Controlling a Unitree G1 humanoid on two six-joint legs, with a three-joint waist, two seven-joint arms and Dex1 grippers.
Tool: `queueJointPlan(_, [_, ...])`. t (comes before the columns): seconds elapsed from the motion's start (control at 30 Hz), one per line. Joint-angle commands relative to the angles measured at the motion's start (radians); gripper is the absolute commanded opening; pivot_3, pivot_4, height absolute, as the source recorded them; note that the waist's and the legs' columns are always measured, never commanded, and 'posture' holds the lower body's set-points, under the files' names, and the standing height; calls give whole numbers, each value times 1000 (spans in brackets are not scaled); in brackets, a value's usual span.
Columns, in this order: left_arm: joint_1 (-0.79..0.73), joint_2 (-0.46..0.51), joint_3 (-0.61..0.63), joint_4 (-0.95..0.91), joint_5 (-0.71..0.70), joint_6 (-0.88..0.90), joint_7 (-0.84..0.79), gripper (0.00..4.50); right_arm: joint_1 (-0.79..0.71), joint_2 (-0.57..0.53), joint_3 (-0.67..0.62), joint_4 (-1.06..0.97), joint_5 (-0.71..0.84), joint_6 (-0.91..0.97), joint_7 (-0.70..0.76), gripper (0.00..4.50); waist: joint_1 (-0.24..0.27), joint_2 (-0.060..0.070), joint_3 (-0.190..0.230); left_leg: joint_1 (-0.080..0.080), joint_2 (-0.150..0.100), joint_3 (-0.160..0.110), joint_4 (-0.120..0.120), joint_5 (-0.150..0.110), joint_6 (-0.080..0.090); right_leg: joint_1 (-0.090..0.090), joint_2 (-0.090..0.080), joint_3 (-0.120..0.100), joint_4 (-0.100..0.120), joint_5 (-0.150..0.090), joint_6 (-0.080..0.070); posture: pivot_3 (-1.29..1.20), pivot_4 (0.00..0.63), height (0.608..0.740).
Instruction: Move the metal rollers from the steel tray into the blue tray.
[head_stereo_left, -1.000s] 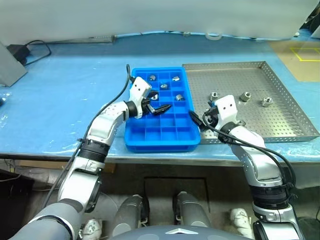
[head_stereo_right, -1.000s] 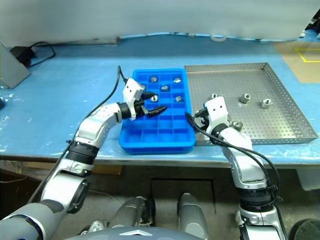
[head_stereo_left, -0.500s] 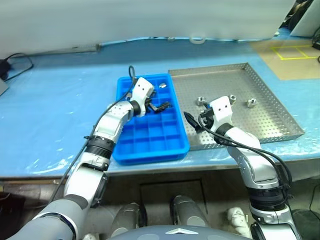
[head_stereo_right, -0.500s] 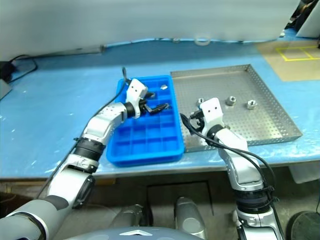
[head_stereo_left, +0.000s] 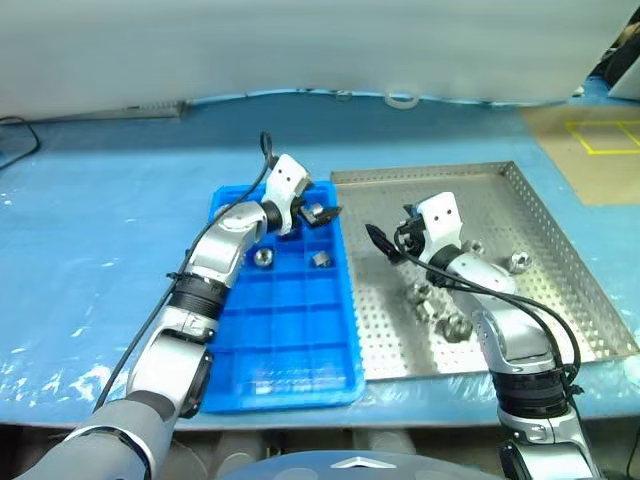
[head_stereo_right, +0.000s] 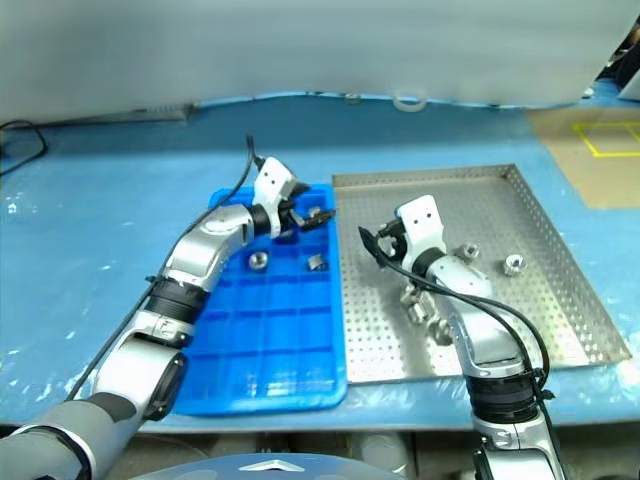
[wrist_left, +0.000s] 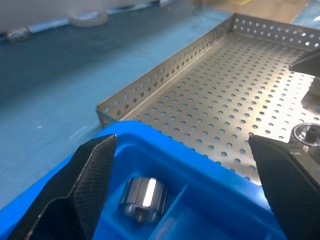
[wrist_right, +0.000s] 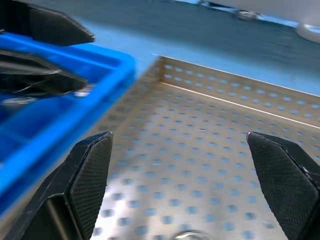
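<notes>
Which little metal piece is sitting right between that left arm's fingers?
Find the bright blue plastic compartment tray, left of the grey perforated steel tray. At its far right corner, one silvery metal roller lies in a compartment between the open left fingers, apart from two nearer rollers.

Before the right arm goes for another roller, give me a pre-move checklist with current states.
1. Right gripper open and empty: ok.
2. Left gripper open, over the blue tray: ok.
3. Metal rollers remaining in the steel tray: ok, several.
4. Rollers already in the blue tray's compartments: ok, one lies between the left fingers.
5. Free compartments in the blue tray: ok.
6. Nearest roller clear of the right arm: cannot tell.
</notes>
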Motion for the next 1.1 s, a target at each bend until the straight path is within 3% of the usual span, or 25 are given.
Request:
queueJointPlan(0.03, [-7,5,13,-47,-6,-20,-2,4480,-11,0,-6,-30,0,-25,3,4500,8,9,1,-13,1,-1,1,17,-28,0,12,-2,1,-1,-5,-301,150,740])
queueJointPlan(0.07, [-7,4,13,-48,-6,-24,-1,4480,-12,-1,-5,-28,0,-25,3,4500,8,18,3,-36,6,-2,-4,34,-56,-2,28,-8,2,0,-10,-300,150,740])
queueJointPlan(0.1, [-4,6,8,-54,-4,-35,-9,4480,-12,-1,-4,-28,-2,-26,4,4500,7,30,4,-58,17,-6,-16,39,-64,-3,42,-20,2,2,-13,-298,150,740])
queueJointPlan(0.13, [-2,7,7,-58,-3,-40,-12,4480,-13,-2,-3,-28,-3,-27,5,4500,6,34,5,-65,34,-5,-24,24,-36,-3,51,-37,-1,4,-16,-297,150,740])
queueJointPlan(0.17, [0,8,4,-62,-2,-44,-15,4480,-14,-1,-3,-28,-3,-27,6,4500,6,34,5,-63,41,-7,-21,26,-19,-2,49,-49,-3,9,-16,-296,150,740])
queueJointPlan(0.23, [4,10,0,-66,1,-51,-16,4480,-15,1,-1,-26,-4,-28,8,4500,21,36,12,-48,37,-5,-29,31,-7,8,28,-55,6,1,-16,-294,150,740])
queueJointPlan(0.27, [5,11,-1,-68,0,-50,-16,4480,-16,1,-1,-25,-4,-29,8,4500,26,39,17,-39,34,-4,-38,34,-13,14,18,-60,4,-6,-16,-294,150,740])
queueJointPlan(0.4, [17,12,-7,-90,-6,-33,-27,4480,-16,5,2,-27,-3,-28,7,4500,30,47,29,-1,52,17,-79,48,-35,53,19,-82,-41,-4,-24,-290,150,740])
queueJointPlan(0.5, [24,13,-7,-101,-4,-20,-28,4480,-13,9,8,-32,-4,-27,6,4500,0,56,32,3,101,12,-83,63,-46,80,24,-141,-61,-10,-33,-289,150,740])
queueJointPlan(0.57, [26,15,-8,-106,-5,-17,-29,4480,-11,10,9,-34,-5,-26,7,4500,-3,48,26,-3,109,0,-87,68,-54,53,22,-120,55,-46,-26,-287,150,740])
queueJointPlan(0.6, [27,15,-6,-108,-9,-14,-31,4480,-11,10,10,-36,-5,-26,6,4500,-2,41,22,-13,112,-6,-92,75,-65,48,12,-90,90,-46,-26,-287,150,740])
queueJointPlan(0.63, [27,17,-6,-110,-12,-14,-35,4480,-10,10,11,-37,-5,-25,6,4500,-1,32,16,-20,111,-6,-96,84,-67,52,1,-72,80,-47,-28,-287,150,740])
queueJointPlan(0.67, [28,18,-7,-111,-15,-12,-40,4480,-10,10,11,-37,-4,-26,7,4500,1,25,11,-32,109,-6,-99,93,-76,52,-3,-45,51,-77,-27,-286,150,740])
queueJointPlan(0.7, [29,18,-7,-114,-17,-11,-43,4480,-9,10,12,-37,-4,-26,7,4500,9,27,9,-43,107,-5,-102,99,-76,51,0,-41,45,-101,-12,-285,150,740])
queueJointPlan(0.73, [30,19,-8,-115,-17,-8,-46,4480,-9,9,13,-36,-4,-27,8,4500,17,26,9,-73,100,-1,-67,88,-15,48,15,-39,50,-98,-12,-285,150,740])
queueJointPlan(0.77, [32,18,-8,-119,-18,-5,-52,4480,-8,9,13,-37,-3,-27,8,4500,21,29,8,-86,88,2,-17,82,0,49,23,-44,52,-97,-20,-284,150,740])
queueJointPlan(0.8, [36,17,-8,-126,-24,-1,-61,4480,-8,8,13,-37,-3,-28,8,4500,21,35,5,-90,70,4,-5,89,-13,48,32,-52,51,-96,-27,-284,150,740])
queueJointPlan(0.83, [40,17,-9,-136,-32,4,-70,4480,-7,7,13,-37,-3,-28,9,4500,23,40,5,-93,59,5,-16,89,-22,47,44,-62,49,-94,-30,-283,150,740])
queueJointPlan(0.87, [45,18,-9,-147,-42,11,-81,4480,-8,7,13,-37,-2,-28,10,4500,25,44,5,-93,63,-2,-46,80,-33,47,57,-79,43,-92,-34,-282,150,740])
queueJointPlan(0.9, [49,18,-8,-159,-52,17,-92,4480,-8,7,13,-37,-1,-27,11,4500,28,46,6,-92,79,-8,-52,80,-43,45,59,-92,37,-89,-35,-282,150,740])
queueJointPlan(0.93, [54,21,-7,-171,-64,24,-105,4480,-8,6,13,-37,-2,-27,13,4500,28,45,6,-89,87,-10,-58,85,-40,40,57,-96,45,-88,-21,-281,150,740])
queueJointPlan(0.97, [59,24,-7,-182,-74,30,-116,4480,-8,6,13,-38,-2,-26,14,4500,32,42,7,-86,87,-10,-60,88,-40,28,53,-84,66,-90,-4,-281,150,740])
queueJointPlan(1.0, [65,30,-8,-194,-86,37,-133,4480,-8,6,14,-38,-1,-25,15,4500,37,42,7,-83,78,-9,-60,92,-44,27,45,-46,68,-97,-12,-280,150,740])
queueJointPlan(1.03, [71,35,-9,-205,-94,41,-147,4480,-9,5,14,-39,-1,-24,17,4500,44,42,8,-82,74,-6,-67,97,-47,28,41,-48,70,-100,-28,-280,150,740])
queueJointPlan(1.1, [80,44,-8,-224,-111,52,-173,4480,-13,1,10,-39,7,-22,25,4500,57,40,12,-72,73,8,-92,108,-59,30,39,-46,60,-97,-21,-280,150,740])
